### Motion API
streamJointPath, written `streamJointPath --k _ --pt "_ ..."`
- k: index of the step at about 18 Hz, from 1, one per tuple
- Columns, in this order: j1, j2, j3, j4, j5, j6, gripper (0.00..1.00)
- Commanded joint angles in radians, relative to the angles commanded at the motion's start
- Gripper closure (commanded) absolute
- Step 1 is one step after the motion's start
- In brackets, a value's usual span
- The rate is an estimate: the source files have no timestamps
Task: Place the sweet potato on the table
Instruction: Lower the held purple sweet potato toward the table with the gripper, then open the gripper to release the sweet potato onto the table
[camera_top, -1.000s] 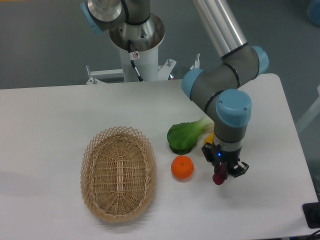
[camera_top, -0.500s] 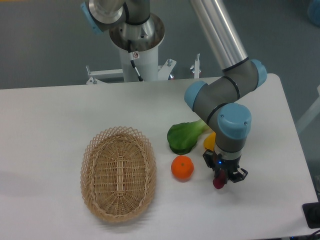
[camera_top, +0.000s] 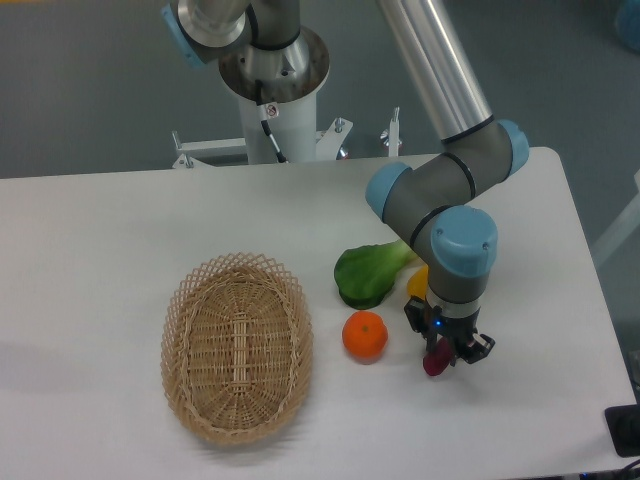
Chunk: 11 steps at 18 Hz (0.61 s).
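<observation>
The sweet potato (camera_top: 435, 361), small and dark magenta-purple, sticks out below my gripper (camera_top: 444, 352), which points straight down and is shut on it. Its lower end is at or just above the white table (camera_top: 100, 250); I cannot tell whether it touches. Most of the sweet potato is hidden between the fingers. The gripper is just right of the round orange (camera_top: 365, 335).
A woven wicker basket (camera_top: 237, 345) stands left of the orange. A green leafy vegetable (camera_top: 372, 272) lies behind the orange. A yellow vegetable (camera_top: 417, 283) shows partly behind my wrist. The table's right edge is close to the gripper's right.
My gripper has come down a little with the sweet potato and shifted slightly left. The other objects have not moved.
</observation>
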Motion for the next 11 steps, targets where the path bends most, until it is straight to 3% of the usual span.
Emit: streamJointPath --k 7,11 --pt "0.009 0.07 0.069 -0.032 -0.006 0.008 0.0" --pt "0.049 0.126 0.123 -0.158 -0.038 0.029 0.0"
